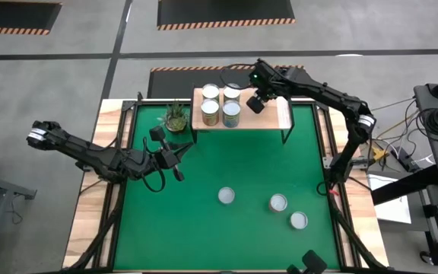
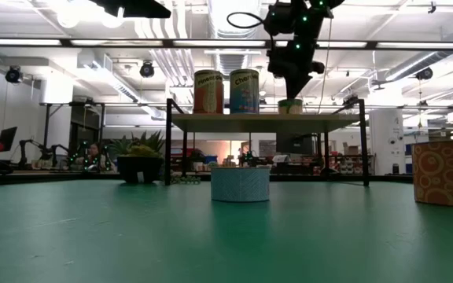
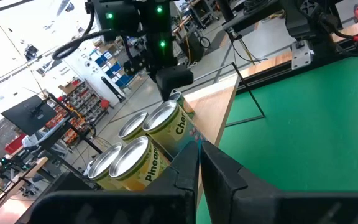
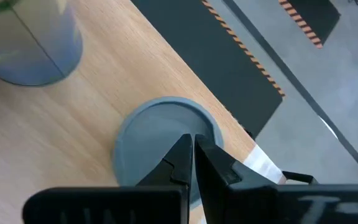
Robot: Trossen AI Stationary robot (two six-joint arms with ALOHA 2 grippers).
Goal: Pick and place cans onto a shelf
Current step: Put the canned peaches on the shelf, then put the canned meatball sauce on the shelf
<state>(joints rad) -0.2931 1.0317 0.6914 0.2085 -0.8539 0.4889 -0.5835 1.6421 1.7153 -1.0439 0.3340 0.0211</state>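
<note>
The pale wood shelf (image 1: 272,118) stands at the mat's far edge with several cans on it; two tall labelled cans (image 2: 219,91) show at its front. A short can (image 4: 160,137) with a grey top stands on the shelf's right part, also in the low view (image 2: 291,106). My right gripper (image 4: 191,149) is shut and slants down right over that can's top (image 1: 255,103). My left gripper (image 3: 199,163) is shut on nothing and hangs level above the mat's left part (image 1: 175,156), pointing at the shelf. Three more cans (image 1: 278,202) stand on the mat. My right gripper's shut fingertips (image 4: 182,152) come slanting from above over the short can's round top (image 4: 148,130), near its edge. I cannot tell whether they touch the top. The can stands upright on the shelf board.
A small potted plant (image 1: 176,118) stands on the mat just left of the shelf. Of the mat's cans, one (image 2: 241,182) is at mid-table and a patterned one (image 2: 445,173) is nearer the right. The shelf's right end (image 1: 284,114) is bare board.
</note>
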